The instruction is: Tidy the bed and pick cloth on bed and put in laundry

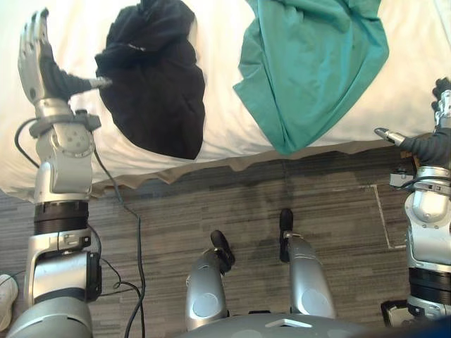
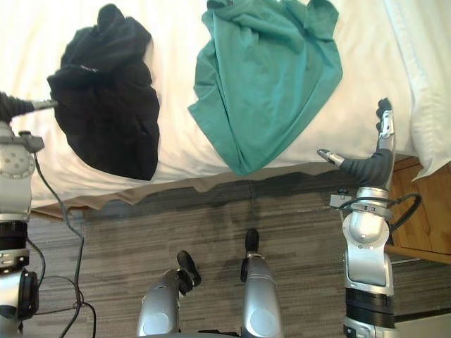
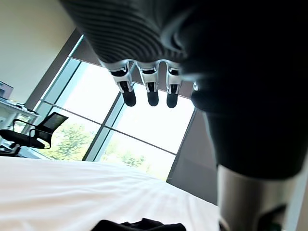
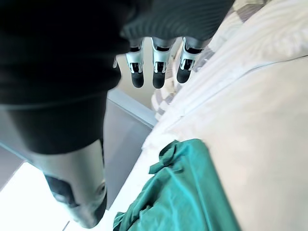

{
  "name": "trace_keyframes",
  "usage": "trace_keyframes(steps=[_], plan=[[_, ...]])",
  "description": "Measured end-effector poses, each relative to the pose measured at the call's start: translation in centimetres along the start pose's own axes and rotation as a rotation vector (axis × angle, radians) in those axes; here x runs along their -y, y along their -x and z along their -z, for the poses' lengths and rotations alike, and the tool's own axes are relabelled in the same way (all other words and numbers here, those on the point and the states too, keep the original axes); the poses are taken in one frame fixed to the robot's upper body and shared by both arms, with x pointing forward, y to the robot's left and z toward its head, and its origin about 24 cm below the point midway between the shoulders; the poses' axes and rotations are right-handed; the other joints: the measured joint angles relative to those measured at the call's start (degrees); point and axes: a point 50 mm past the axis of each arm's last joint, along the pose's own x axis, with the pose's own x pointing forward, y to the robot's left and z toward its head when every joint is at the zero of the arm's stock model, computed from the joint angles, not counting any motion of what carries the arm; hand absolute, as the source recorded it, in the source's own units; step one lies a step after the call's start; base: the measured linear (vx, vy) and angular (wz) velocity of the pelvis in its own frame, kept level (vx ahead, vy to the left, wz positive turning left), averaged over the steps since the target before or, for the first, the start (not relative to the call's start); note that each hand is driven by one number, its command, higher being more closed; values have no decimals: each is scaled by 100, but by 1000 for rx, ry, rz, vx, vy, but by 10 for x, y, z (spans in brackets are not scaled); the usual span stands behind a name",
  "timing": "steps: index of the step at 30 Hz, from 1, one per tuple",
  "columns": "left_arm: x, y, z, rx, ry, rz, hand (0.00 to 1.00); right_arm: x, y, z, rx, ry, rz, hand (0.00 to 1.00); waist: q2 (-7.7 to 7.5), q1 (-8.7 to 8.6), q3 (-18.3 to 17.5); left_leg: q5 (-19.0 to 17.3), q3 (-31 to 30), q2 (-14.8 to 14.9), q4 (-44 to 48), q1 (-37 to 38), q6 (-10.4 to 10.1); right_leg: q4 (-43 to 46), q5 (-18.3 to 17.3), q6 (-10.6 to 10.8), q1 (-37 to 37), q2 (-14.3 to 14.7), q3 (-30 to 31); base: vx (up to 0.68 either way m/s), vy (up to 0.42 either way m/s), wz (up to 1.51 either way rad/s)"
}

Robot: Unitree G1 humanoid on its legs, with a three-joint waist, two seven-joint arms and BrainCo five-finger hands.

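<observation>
Left eye view, cloths: two on the bed [image 1: 225, 120], one black cloth [image 1: 155, 77] to the left, one green cloth [image 1: 310, 63] to the right, apart from each other with white sheet between.
Left eye view, green cloth: spread and creased, lower tip reaching the bed's front edge.
Left eye view, black cloth: bunched at the top, wider below, ending near the front edge.
Left eye view, hands: two, both empty.
Left eye view, left hand [image 1: 39, 60]: raised at the bed's left side, fingers straight and upright, thumb spread sideways with its tip at the black cloth's edge; touching or not, cannot tell.
Left eye view, right hand [image 1: 431, 144]: at the bed's right front edge, thumb stuck out toward the green cloth, well apart from it.
Right eye view, right hand: fingers straight and pointing up, thumb spread, nothing held.
Right eye view, pillow [image 2: 430, 84]: one, at the bed's right end, just behind the right hand.
Right eye view, floor [image 2: 211, 225]: grey planks in front of the bed.
Left wrist view, fingers [image 3: 152, 94]: straight in a row, holding nothing; black cloth low on the white sheet beyond.
Left wrist view, room: one window [image 3: 144, 134], one chair [image 3: 33, 134].
Right wrist view, fingers [image 4: 159, 72]: straight, side by side, empty; green cloth on the sheet beyond them.
</observation>
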Motion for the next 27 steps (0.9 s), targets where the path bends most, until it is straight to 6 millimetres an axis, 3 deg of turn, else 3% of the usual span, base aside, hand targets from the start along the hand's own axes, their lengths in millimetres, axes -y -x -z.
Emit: trace_keyframes(steps=[7, 18, 19, 22, 25, 27], plan=[[-6, -15, -15, 22, -13, -41, 0, 0, 5, -19, 59, -87, 83, 0, -155, -2, 198, -114, -1, 176, 475, -663, 37, 216, 10, -3, -555, 9, -27, -20, -1, 1], [-7, -25, 12, -133, -43, -1, 0, 5, 9, -18, 37, -154, 160, 0, -231, 36, 449, -113, -10, 347, 681, -1232, 38, 207, 44, -37, -961, 74, -179, 31, -16, 2], [-8, -26, 13, -138, -41, 3, 100, 6, 9, -19, 39, -158, 162, 0, -231, 40, 449, -113, -10, 347, 675, -1247, 38, 203, 44, -37, -972, 74, -181, 49, -10, 3], [-15, -34, 10, -123, -58, 6, 100, 7, 9, -20, 53, -180, 171, 0, -237, 46, 453, -110, -49, 345, 656, -1424, 42, 186, 44, -38, -1112, 70, -214, 37, -8, 5], [-10, -34, 7, -106, -81, 68, 100, 7, 11, -18, 38, -251, 183, 0, -234, 54, 469, -103, -101, 340, 630, -1468, 45, 159, 44, -38, -1126, 71, -258, 49, 2, 5], [-9, -33, -6, -46, -96, 94, 100, 10, 13, -17, 36, -282, 194, 0, -234, 56, 469, -91, -157, 323, 587, -1533, 54, 83, 45, -40, -1124, 66, -326, 44, 4, 11]])
